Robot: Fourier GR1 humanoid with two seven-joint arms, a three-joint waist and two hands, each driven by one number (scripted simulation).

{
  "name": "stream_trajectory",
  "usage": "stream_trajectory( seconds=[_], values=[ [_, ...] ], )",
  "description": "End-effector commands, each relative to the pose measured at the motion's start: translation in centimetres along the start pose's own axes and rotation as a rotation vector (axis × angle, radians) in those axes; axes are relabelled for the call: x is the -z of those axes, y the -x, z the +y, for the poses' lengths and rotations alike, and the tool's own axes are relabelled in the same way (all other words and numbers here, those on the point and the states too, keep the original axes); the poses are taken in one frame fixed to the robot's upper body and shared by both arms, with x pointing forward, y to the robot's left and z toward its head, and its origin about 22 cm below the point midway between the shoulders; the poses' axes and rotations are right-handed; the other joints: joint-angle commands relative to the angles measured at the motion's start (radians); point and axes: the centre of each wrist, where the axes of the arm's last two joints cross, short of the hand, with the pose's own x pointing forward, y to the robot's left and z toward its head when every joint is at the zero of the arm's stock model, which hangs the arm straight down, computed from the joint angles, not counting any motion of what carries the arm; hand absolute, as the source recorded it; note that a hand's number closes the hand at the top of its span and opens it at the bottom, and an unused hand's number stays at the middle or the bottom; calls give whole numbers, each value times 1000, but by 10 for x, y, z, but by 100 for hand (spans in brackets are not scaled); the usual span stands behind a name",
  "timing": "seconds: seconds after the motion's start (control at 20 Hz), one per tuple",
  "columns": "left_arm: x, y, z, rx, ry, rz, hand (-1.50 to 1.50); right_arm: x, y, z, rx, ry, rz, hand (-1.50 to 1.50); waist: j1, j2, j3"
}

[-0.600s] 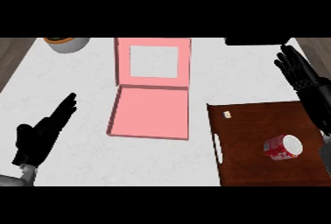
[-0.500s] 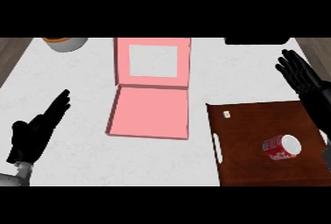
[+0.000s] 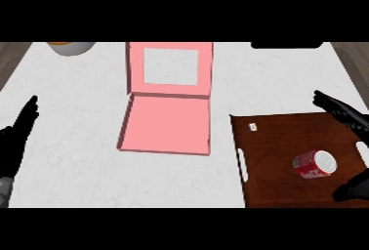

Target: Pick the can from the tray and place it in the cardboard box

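Note:
A red and white can [image 3: 315, 164] stands upright on the dark brown tray [image 3: 277, 146] at the lower right. The pink box [image 3: 167, 124] sits open at the counter's middle, its windowed lid [image 3: 172, 68] folded back behind it. My right hand [image 3: 346, 115] hovers open over the tray's far right edge, fingers stretched out, above and to the right of the can; its thumb [image 3: 351, 188] shows below the can. My left hand [image 3: 16, 139] rests open at the left edge, fingers up.
A grey bowl [image 3: 71, 47] with something orange inside stands at the back left. A dark object [image 3: 287, 45] lies at the back right edge. A small white bit [image 3: 252, 127] sits on the tray's far-left corner area. White handle slot [image 3: 241, 163] on the tray's left side.
My right hand has come down and toward the tray, now spanning above the can. My left hand has slid further left toward the edge. Can and box have not moved.

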Motion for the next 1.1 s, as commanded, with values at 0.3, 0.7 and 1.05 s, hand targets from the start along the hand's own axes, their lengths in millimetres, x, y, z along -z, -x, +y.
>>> stream_trajectory(
  seconds=[0.3, 0.7, 1.05],
  values=[
    [2, 11, -6, 14, -45, 6, 0, -76, 58, -34, 120, -13, -205, -150, 24, 10, 3],
    [16, 1, -17, 29, -41, -5, 0, -46, 36, -64, -355, -296, -53, -150, 42, 12, -3],
    [10, 7, -25, 14, -40, 4, 0, -37, 41, -63, -549, -557, 63, -150, 35, 5, -5]
  ],
)
